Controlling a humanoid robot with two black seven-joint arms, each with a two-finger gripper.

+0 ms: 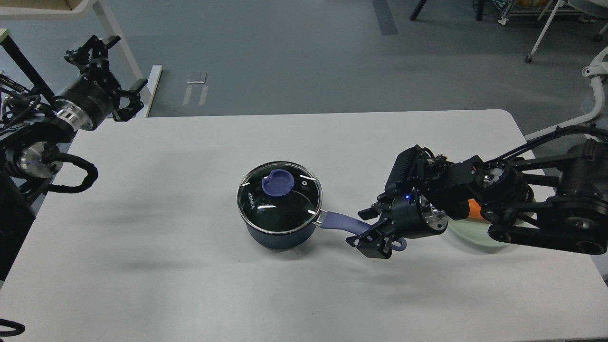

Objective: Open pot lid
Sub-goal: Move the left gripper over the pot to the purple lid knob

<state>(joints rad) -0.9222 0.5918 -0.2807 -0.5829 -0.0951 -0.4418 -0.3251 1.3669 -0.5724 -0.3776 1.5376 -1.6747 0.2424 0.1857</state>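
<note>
A dark blue pot (280, 235) stands at the middle of the white table. Its glass lid (279, 200) with a purple knob (278, 182) sits closed on it. The pot's purple handle (338, 222) points right. My right gripper (359, 229) is low over the table at the handle's far end, its two fingers open and straddling the handle. My left gripper (127, 62) is open and empty, raised over the table's far left corner, far from the pot.
A pale green plate (463, 233) with an orange carrot (473, 207) lies right of the pot, mostly hidden behind my right arm. The table's far edge (304, 114) borders grey floor. A white rack leg (118, 42) stands at the far left.
</note>
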